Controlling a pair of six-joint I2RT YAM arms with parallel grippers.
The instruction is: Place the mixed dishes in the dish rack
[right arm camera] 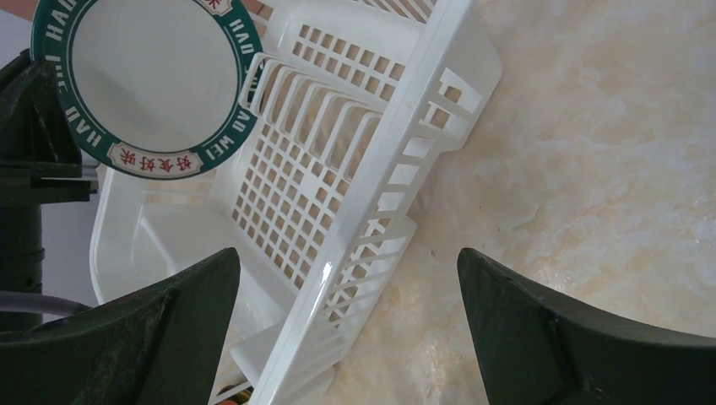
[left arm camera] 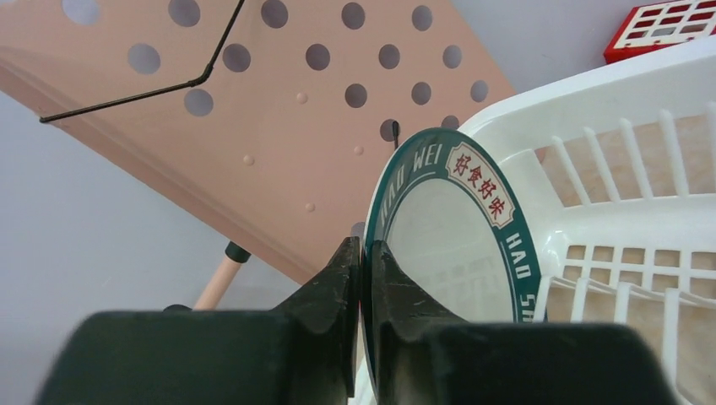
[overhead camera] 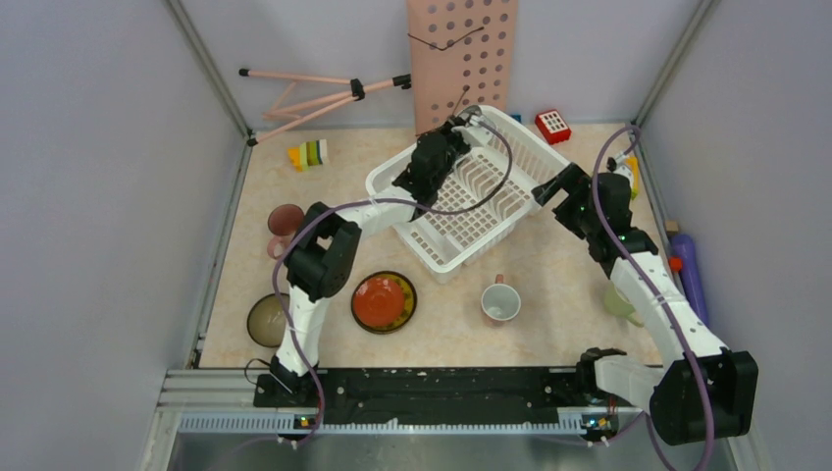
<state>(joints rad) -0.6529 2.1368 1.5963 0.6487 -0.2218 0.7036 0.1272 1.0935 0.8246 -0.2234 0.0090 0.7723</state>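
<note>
Above the far end of the dish rack (overhead camera: 446,240), the teal-rimmed white plate (left arm camera: 447,245) is clamped on edge by the left gripper (left arm camera: 365,249); the right gripper (right arm camera: 346,261) (jaws wide apart) is stationed alongside.

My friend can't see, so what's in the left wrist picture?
Black jaws of the left gripper pinch the rim of a round white teal-bordered plate, held on edge. A white slotted plastic dish rack is at right, a pink holed board behind.

You see the dish rack (right arm camera: 422,126) wall between the wide-spread fingers of your right gripper (right arm camera: 346,257); the teal-rimmed white plate (right arm camera: 143,76) is ahead-left.
</note>
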